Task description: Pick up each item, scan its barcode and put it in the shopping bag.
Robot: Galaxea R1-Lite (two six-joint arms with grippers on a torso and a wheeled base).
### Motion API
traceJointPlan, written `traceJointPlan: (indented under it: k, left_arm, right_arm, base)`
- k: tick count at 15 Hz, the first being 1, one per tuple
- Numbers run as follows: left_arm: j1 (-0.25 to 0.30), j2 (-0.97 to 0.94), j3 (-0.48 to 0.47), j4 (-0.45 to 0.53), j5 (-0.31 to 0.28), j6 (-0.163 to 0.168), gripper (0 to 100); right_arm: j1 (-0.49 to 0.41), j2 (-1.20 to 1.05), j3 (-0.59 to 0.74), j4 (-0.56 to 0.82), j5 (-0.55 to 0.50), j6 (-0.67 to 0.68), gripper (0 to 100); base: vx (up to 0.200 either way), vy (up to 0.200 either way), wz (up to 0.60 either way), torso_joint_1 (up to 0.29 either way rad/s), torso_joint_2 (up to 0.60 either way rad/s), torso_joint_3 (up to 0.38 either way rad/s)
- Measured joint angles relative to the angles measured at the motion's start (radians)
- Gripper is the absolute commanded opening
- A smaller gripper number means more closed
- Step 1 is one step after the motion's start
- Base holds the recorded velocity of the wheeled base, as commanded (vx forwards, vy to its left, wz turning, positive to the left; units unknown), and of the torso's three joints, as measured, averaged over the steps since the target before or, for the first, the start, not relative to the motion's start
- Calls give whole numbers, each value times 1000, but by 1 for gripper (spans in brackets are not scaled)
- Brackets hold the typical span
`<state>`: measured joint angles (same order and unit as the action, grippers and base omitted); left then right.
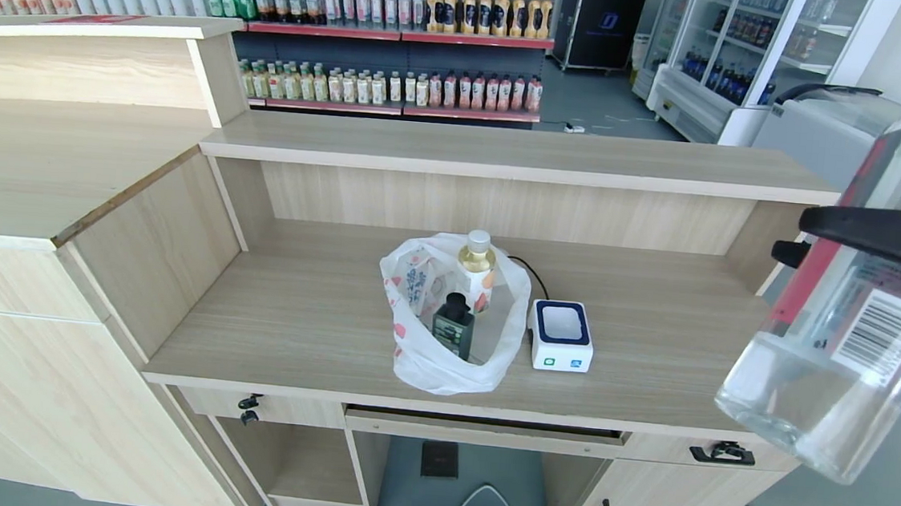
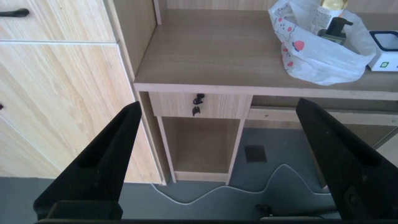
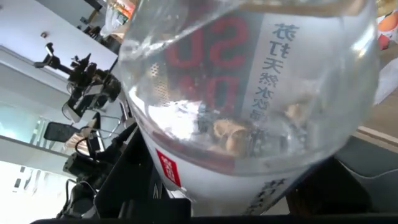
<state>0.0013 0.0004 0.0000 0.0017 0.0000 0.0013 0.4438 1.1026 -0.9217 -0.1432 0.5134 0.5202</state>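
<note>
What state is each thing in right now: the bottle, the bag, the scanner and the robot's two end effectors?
Clear plastic water bottle: held aloft, tilted, barcode label facing the head view.
Right end effector: shut on the bottle.
Left end effector: open, empty, low before the wooden counter.
White plastic shopping bag: open on the counter, amber-filled bottle and dark pump bottle upright inside.
White square scanner with blue rim: flat beside the bag.

Printed on the clear water bottle [image 1: 809, 394]: white barcode label [image 1: 882, 335] near its base, large red letters [image 3: 217, 56] and dark Chinese characters [image 3: 273, 68] along its wrap.
</note>
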Motion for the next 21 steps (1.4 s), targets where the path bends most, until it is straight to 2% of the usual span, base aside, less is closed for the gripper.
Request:
traceJointPlan:
  k: [7, 21]
  left_arm:
    - [0, 0, 0, 0, 0, 0, 100]
    - [0, 0, 0, 0, 0, 0, 100]
  right_arm:
    - [117, -32, 66, 3, -5, -48, 0]
    - [158, -74, 88, 38, -5, -57, 0]
  base:
    - [0, 0, 0, 0, 0, 0]
    - [0, 0, 0, 0, 0, 0]
